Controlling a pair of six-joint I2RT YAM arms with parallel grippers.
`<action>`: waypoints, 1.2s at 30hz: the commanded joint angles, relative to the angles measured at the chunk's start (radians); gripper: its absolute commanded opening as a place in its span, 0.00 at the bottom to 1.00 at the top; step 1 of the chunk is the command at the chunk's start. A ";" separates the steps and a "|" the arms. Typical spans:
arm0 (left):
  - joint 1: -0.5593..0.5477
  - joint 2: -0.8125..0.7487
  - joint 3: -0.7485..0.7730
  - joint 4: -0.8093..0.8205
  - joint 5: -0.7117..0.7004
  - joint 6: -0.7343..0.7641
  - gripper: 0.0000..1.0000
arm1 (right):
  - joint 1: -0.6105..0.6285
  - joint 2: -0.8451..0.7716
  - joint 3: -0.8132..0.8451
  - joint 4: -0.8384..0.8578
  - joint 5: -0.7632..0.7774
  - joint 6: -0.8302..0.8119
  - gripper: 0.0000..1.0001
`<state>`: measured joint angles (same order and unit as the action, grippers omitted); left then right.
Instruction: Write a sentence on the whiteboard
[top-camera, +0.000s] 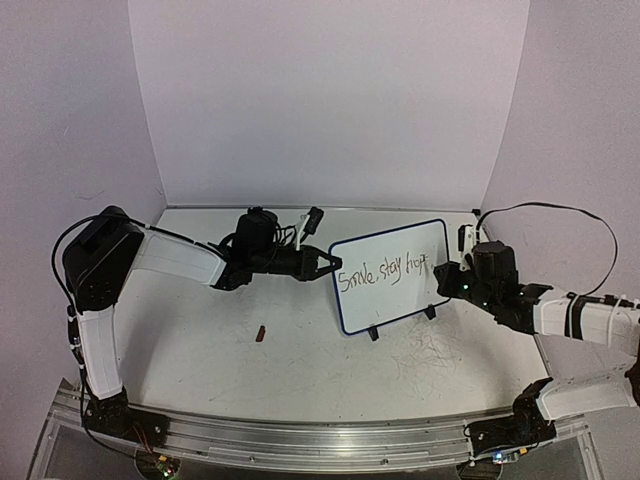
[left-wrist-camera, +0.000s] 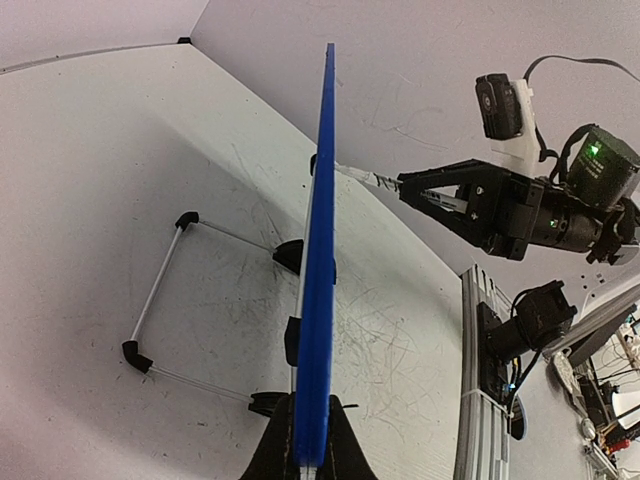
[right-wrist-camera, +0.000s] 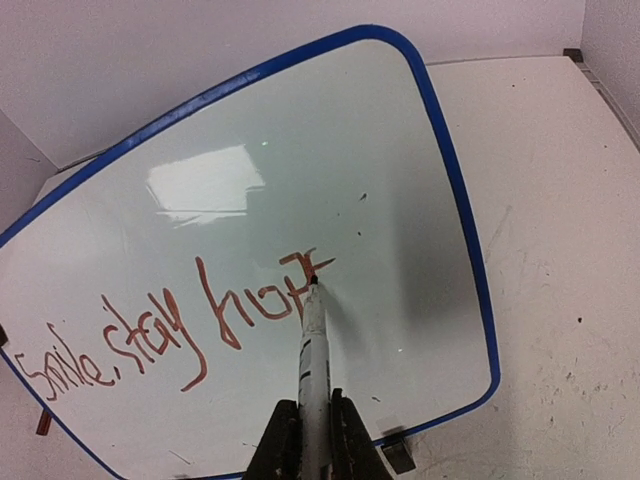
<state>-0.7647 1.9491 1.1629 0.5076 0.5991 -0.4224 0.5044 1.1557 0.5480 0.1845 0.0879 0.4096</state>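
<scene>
The whiteboard, white with a blue frame, stands upright on black feet mid-table. Its face fills the right wrist view; the left wrist view shows it edge-on. The sentence reads "Smile, stay hop" plus a partial letter, in reddish-brown strokes. My left gripper is shut on the board's left edge. My right gripper is shut on a white marker, whose tip touches the board at the last stroke.
A small dark red marker cap lies on the table left of the board. The board's wire stand juts out behind it. The tabletop carries faint scribble marks. White walls close in the back and sides.
</scene>
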 joint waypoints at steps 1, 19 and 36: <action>0.006 -0.046 -0.011 -0.026 0.008 0.002 0.00 | -0.006 0.004 -0.018 -0.045 -0.002 0.027 0.00; 0.005 -0.050 -0.014 -0.026 0.008 0.001 0.00 | -0.008 -0.063 0.024 0.026 0.020 -0.007 0.00; 0.006 -0.051 -0.016 -0.027 0.007 0.002 0.00 | -0.014 0.003 0.030 0.076 0.030 -0.011 0.00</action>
<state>-0.7647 1.9476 1.1625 0.5068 0.5997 -0.4217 0.4976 1.1465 0.5438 0.2042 0.0991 0.4088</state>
